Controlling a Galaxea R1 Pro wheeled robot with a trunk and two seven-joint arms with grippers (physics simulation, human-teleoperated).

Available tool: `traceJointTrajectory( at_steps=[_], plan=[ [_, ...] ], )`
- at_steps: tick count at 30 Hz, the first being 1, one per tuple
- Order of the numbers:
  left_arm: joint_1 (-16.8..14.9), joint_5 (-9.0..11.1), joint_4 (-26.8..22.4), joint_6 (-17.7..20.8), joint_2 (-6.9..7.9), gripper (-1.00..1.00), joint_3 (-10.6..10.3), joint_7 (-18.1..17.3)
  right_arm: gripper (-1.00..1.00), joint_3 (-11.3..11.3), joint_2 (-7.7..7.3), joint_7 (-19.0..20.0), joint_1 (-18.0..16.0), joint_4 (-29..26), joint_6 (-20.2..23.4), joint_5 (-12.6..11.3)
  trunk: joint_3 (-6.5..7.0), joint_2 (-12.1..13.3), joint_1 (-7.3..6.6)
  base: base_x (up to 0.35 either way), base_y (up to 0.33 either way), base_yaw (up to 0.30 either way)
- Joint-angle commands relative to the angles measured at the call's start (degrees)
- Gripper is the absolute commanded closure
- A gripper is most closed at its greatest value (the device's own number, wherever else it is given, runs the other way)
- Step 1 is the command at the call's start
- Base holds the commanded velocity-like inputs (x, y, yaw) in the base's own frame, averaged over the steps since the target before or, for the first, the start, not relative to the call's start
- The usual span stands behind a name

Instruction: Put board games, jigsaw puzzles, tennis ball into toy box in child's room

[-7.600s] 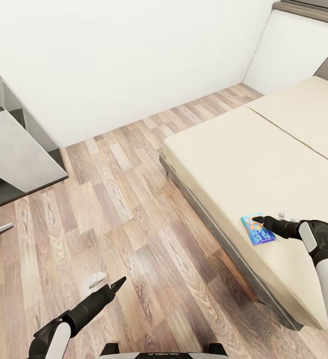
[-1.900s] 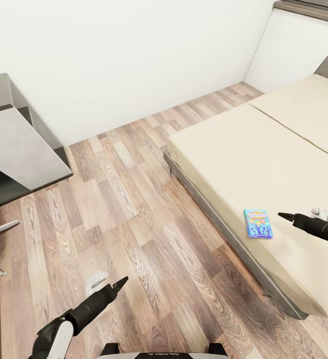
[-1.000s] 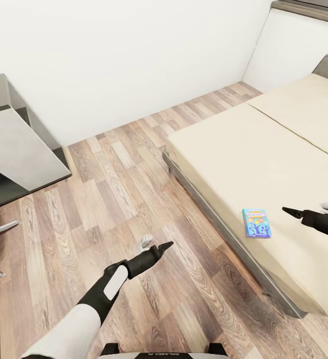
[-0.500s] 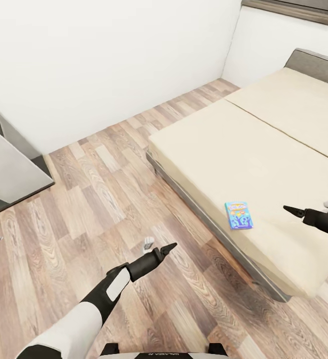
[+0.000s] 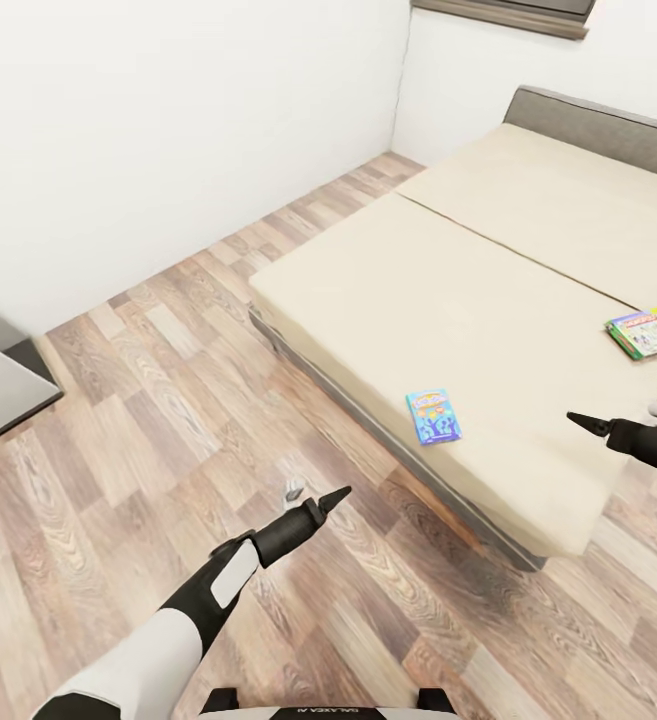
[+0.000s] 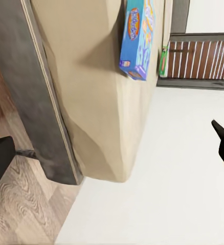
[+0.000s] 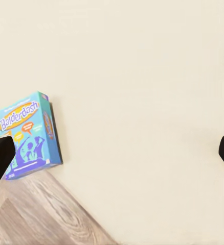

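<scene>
Bed (image 5: pixel 488 300), blue game (image 5: pixel 434 416), green game (image 5: pixel 646 332)

Beige bed (image 5: pixel 488 300) on wood floor (image 5: pixel 118 420), blue board game (image 5: pixel 433 416) near its edge, green one (image 5: pixel 646 333) farther along

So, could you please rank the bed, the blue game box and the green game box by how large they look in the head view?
1. The bed, by far the largest.
2 and 3. The green game box and the blue game box look about alike; the green one lies farther off, so I won't rank them.
</scene>
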Motion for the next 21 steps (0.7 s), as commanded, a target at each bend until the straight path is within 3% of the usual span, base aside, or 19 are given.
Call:
traceJointTrajectory(
  at_steps=[1, 8, 21],
  plan=[
    [0.0, 0.7, 0.0, 0.3, 0.15, -1.00, -0.2, -0.1, -1.00, -0.1, 0.00, 0.2, 0.0, -0.1, 0.3, 0.0, -0.03, 0.0, 0.00, 0.000, 0.000, -0.282],
    [0.2, 0.8, 0.1, -0.4, 0.67, -1.00, -0.1, -1.0, -1.00, 0.0, 0.05, 0.2, 0.1, -0.3, 0.3, 0.0, -0.03, 0.0, 0.00, 0.000, 0.000, -0.283],
    [0.4, 1.1, 0.5, -0.5, 2.04, -1.00, 0.2, -6.7, -1.00, 0.0, 0.35, 0.3, 0.4, -1.2, 0.4, 0.0, -0.07, 0.0, 0.00, 0.000, 0.000, -0.251]
  ],
)
